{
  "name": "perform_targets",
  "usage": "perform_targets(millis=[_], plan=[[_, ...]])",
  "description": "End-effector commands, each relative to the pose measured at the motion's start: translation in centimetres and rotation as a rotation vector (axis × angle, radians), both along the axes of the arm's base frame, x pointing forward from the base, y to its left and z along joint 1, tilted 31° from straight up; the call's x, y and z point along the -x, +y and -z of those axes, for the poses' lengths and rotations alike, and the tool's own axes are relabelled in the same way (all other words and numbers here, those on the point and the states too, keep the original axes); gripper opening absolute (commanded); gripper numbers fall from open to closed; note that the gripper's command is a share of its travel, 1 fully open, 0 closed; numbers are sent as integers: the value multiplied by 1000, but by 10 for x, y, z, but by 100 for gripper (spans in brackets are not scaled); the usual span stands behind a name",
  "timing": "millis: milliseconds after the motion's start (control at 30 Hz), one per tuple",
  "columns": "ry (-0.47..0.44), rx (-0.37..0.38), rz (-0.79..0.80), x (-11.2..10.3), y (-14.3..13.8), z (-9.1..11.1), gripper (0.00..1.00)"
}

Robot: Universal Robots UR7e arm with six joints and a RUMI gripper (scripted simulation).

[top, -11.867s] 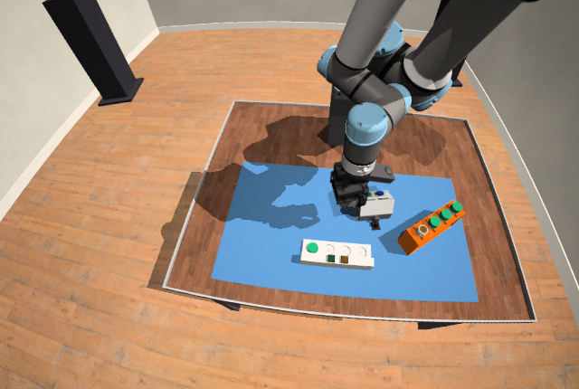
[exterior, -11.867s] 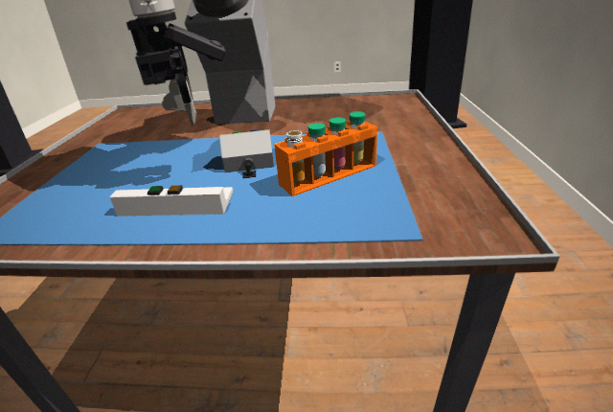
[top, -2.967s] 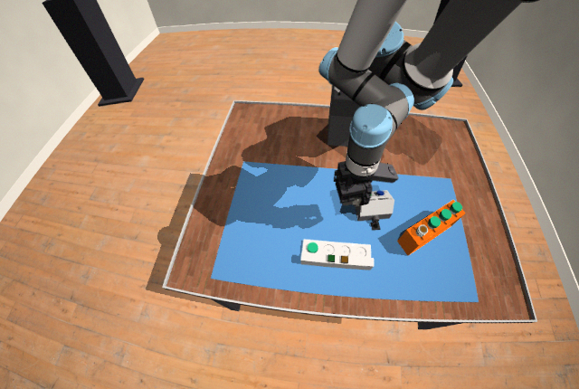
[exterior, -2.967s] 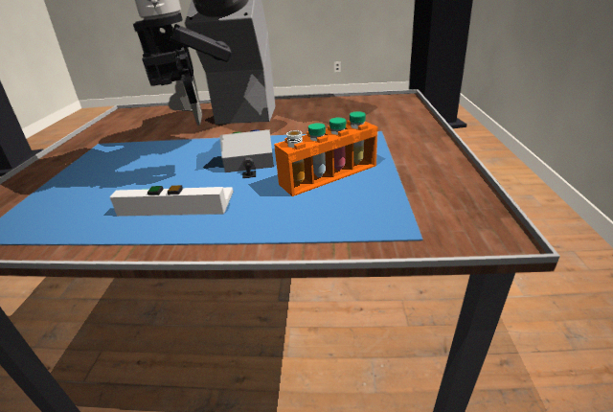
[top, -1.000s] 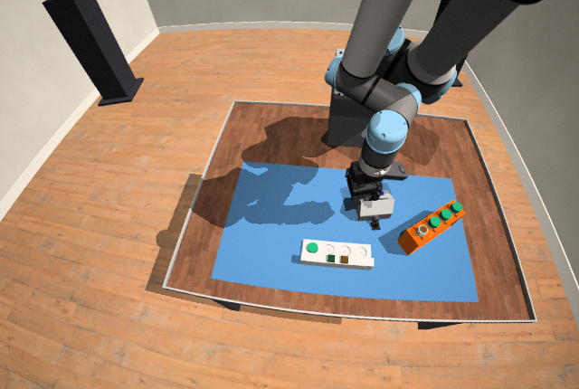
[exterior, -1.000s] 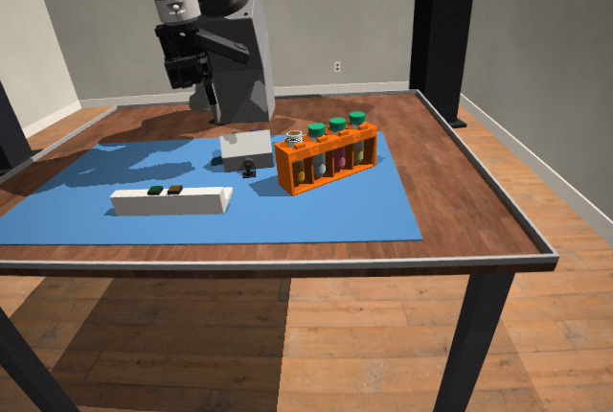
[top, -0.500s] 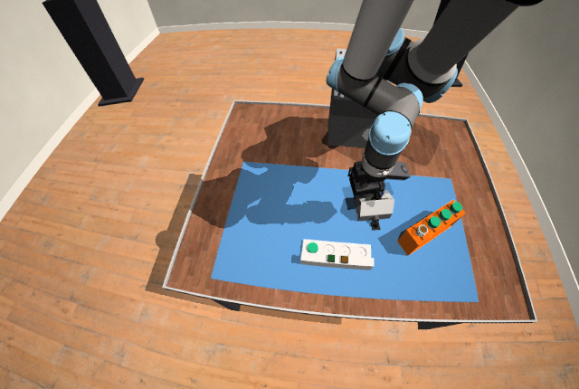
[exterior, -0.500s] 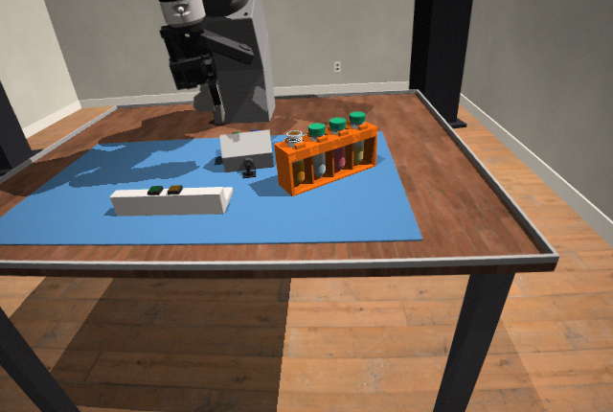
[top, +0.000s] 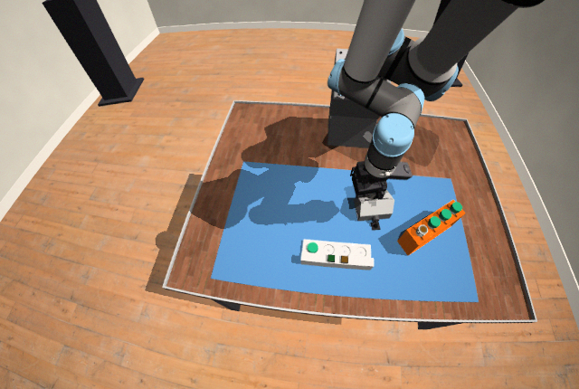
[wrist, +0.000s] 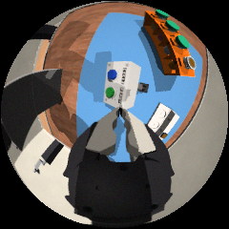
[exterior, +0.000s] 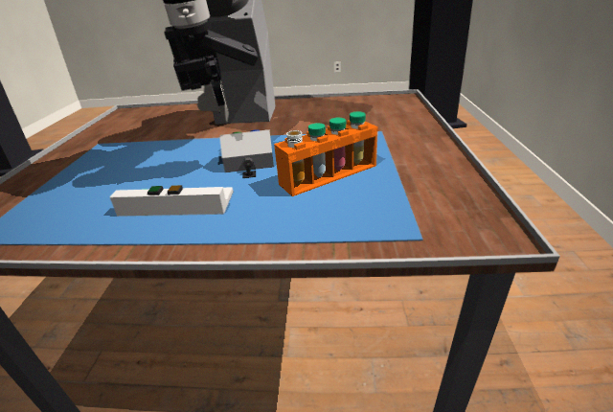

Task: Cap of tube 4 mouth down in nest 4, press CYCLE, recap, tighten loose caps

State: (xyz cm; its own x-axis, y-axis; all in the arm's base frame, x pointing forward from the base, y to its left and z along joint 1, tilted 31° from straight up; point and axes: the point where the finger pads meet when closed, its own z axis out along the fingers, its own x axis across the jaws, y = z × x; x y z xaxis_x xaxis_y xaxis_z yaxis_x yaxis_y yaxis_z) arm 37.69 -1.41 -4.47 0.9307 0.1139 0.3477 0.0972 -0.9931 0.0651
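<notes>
Wrist view: the pincer (wrist: pixel 120 113) is shut tight on nothing, hanging above the key box (wrist: pixel 121 84), green key (wrist: pixel 110 92) at its 11 o'clock. The loose cap (top: pixel 311 247) sits in the tray (top: pixel 365 260).
</notes>
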Motion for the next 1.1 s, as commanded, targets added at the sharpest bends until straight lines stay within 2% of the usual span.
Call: perform_targets(millis=[0,1067], plan=[[221,101,136,11,58,48,0],[252,114,154,11,58,48,0]])
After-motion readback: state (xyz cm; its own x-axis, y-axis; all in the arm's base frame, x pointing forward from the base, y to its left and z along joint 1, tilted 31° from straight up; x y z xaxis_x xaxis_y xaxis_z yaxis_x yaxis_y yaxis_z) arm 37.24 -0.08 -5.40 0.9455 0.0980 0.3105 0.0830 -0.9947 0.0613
